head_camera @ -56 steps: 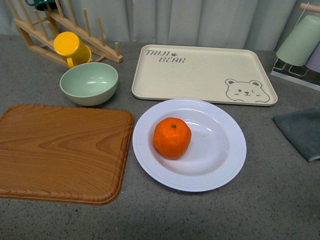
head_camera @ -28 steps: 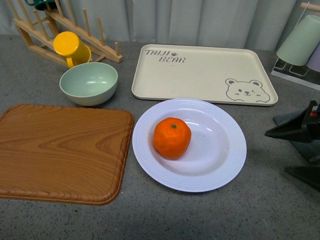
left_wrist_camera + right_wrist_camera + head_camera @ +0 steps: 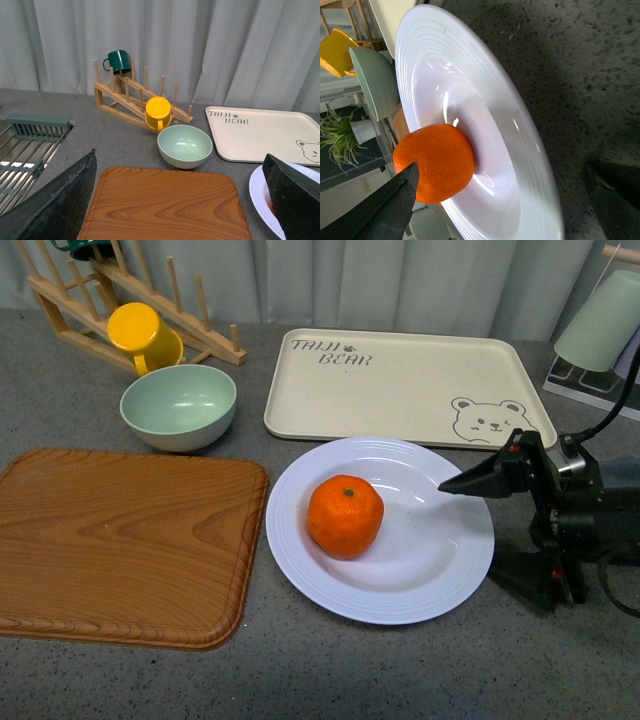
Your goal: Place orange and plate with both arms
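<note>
Orange [image 3: 345, 516] sits in the plate [image 3: 440, 575], a bit left of centre, stem mark up. Plate lies flat on the bench [image 3: 400, 670], just beside the wooden board [image 3: 120, 540] and in front of the bear tray [image 3: 400, 380].

Right claw [image 3: 470, 532] is at the plate's right edge, spread wide, gripping nothing. One finger is above the rim and the other is low beside it. Can't tell if either touches. Left claw [image 3: 175, 210] is also wide open and empty, held up short of the board's near edge, well apart from plate and orange. It isn't in the front view.

Risks from here, as I judge them:
- Rim grab on one side only. If the plate lifts from that edge it tips, and the orange, loose and round, rolls out twd the board.
- Low finger may not get under the rim, since the plate sits flat. Then it shoves instead, and the plate slides into the board or skids w/ the orange rocking.
- Glazed rim looks slick, so a shallow pinch could slip mid-lift.
- If the left claw goes for the orange while the plate is moving, the arms could crowd each other, or it could miss a shifting fruit. Prob. safer: orange out first, then plate.
</note>
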